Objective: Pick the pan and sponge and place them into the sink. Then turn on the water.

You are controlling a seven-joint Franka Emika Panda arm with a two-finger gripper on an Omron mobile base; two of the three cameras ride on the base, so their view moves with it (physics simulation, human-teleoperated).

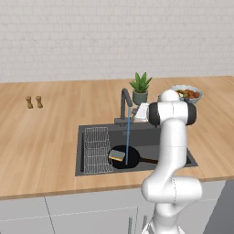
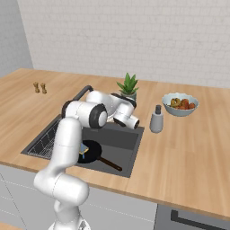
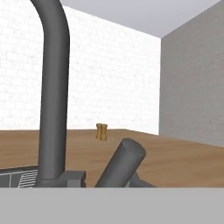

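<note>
The black pan (image 1: 127, 157) lies in the dark sink (image 1: 146, 139), its handle pointing right. On the pan's left edge rests the yellow sponge (image 1: 116, 156). A thin blue stream of water (image 1: 128, 137) falls from the tall dark faucet (image 1: 124, 103) onto the pan. My gripper (image 1: 138, 114) hovers just right of the faucet's base, behind the sink; its fingers are hidden by the hand. In the hand view the faucet neck (image 3: 54, 87) stands close on the left and its lever (image 3: 122, 162) tilts up just ahead. The right base view also shows the pan (image 2: 92, 150) in the sink (image 2: 128, 139).
A wire rack (image 1: 97, 148) lies in the sink's left part. Behind the sink stand a potted plant (image 1: 140, 87), a fruit bowl (image 1: 188, 93) and a soap dispenser (image 2: 156, 119). Two small shakers (image 1: 34, 101) sit far left on the wooden counter.
</note>
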